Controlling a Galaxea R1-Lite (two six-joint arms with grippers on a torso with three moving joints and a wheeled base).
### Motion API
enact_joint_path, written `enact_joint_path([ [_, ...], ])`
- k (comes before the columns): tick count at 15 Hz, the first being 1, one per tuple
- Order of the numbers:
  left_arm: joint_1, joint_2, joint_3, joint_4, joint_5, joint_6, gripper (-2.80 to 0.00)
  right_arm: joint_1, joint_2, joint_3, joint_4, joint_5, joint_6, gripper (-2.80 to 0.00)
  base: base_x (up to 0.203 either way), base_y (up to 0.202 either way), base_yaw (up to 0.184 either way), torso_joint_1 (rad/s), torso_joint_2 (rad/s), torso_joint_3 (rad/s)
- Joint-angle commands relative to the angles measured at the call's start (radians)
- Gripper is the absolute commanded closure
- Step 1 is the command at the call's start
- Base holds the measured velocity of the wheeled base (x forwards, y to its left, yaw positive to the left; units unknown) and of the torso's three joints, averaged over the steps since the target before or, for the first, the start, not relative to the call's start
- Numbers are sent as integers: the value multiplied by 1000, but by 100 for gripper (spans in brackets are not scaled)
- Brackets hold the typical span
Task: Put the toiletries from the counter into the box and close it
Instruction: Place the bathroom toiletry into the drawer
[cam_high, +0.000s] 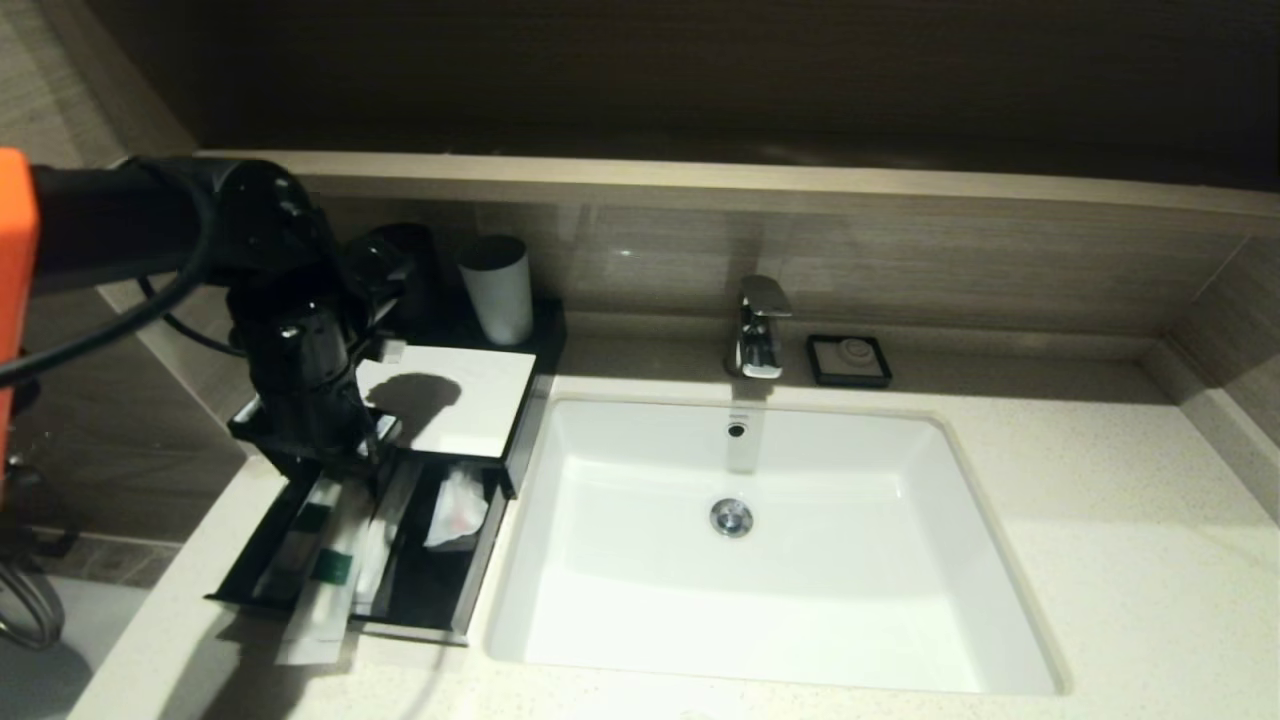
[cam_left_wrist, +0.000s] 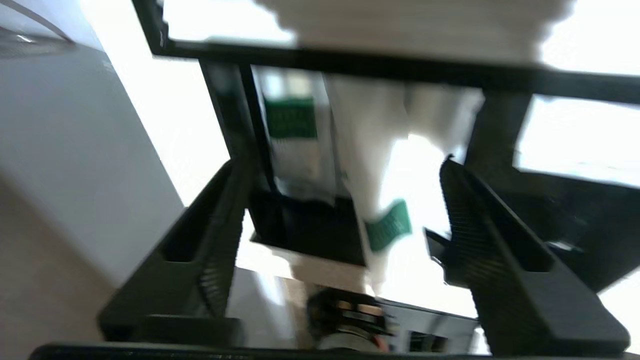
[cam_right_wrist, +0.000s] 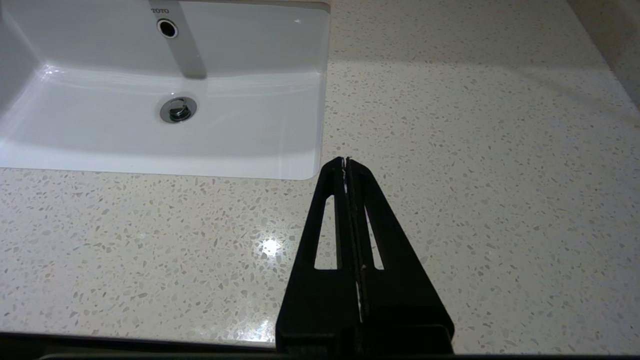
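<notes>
The black box (cam_high: 480, 400) with a white top panel stands left of the basin, and its drawer (cam_high: 415, 625) is pulled out. My left gripper (cam_high: 355, 462) hangs over the drawer's back end, open (cam_left_wrist: 340, 165), fingers (cam_left_wrist: 220, 240) wide apart. One long white packet with a green band (cam_high: 325, 590) lies along the drawer with its front end sticking out over the drawer front; it shows between my fingers, untouched (cam_left_wrist: 387, 225). A second packet (cam_high: 300, 530) lies in the left compartment (cam_left_wrist: 292, 125). My right gripper (cam_right_wrist: 346, 162) is shut and empty above the speckled counter (cam_right_wrist: 475, 150).
A crumpled white wrapper (cam_high: 455, 510) lies in the drawer's right compartment. A white cup (cam_high: 497, 288) and a black cup (cam_high: 410, 262) stand on the back of the box. The white basin (cam_high: 800, 600), faucet (cam_high: 760, 325) and black soap dish (cam_high: 849, 360) are to the right.
</notes>
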Motion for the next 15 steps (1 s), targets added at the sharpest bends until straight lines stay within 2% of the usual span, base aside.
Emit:
enact_joint_path([
  [1,-9,-43,12,17,-54,-80,-280,0,-1,0,0,0,0,0,0,0,0,0,0,0],
  [3,-17,-52,15,81,-140,-154,-280,0,-1,0,0,0,1,0,0,0,0,0,0,0],
  [6,-18,-94,19,126,-256,-208,-280,0,-1,0,0,0,1,0,0,0,0,0,0,0],
  [7,-18,-116,22,136,-282,-224,0,0,-1,0,0,0,1,0,0,0,0,0,0,0],
  [10,-19,-185,71,148,-313,-278,0,2,-1,0,0,0,1,0,0,0,0,0,0,0],
  [15,-19,-333,286,138,-316,-292,0,0,-1,0,0,0,0,0,0,0,0,0,0,0],
])
